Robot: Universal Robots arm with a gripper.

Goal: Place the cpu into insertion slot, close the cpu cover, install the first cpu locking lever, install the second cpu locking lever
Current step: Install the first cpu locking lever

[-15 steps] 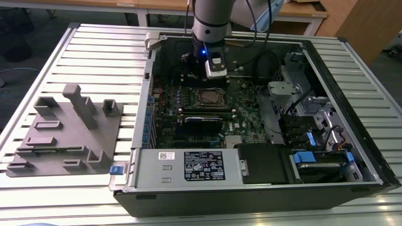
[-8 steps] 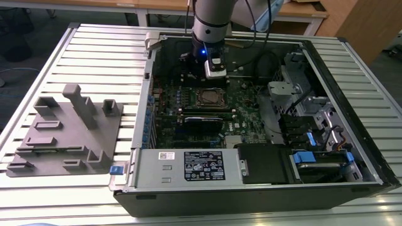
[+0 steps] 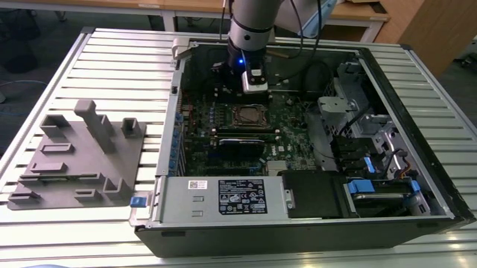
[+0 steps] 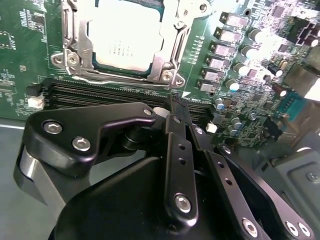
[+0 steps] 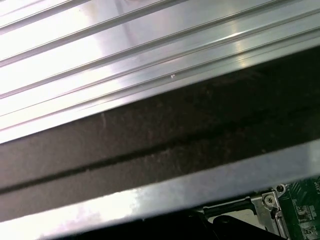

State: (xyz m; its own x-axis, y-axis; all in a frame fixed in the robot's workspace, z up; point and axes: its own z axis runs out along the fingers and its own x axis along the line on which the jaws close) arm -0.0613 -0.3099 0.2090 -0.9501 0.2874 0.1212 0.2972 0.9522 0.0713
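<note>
A robotics lab: open computer case [image 3: 261, 241] on a slatted aluminium bench [image 3: 111, 61], wooden desks [image 3: 358, 12] behind.

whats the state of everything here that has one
cpu: seated in place, top showing
cpu cover: down flat around the cpu
locking lever: lying along the cover's edge; latched or not, cannot tell
hand: shut, holding nothing, just off the cover's edge
computer case: lying flat, open on top
</note>
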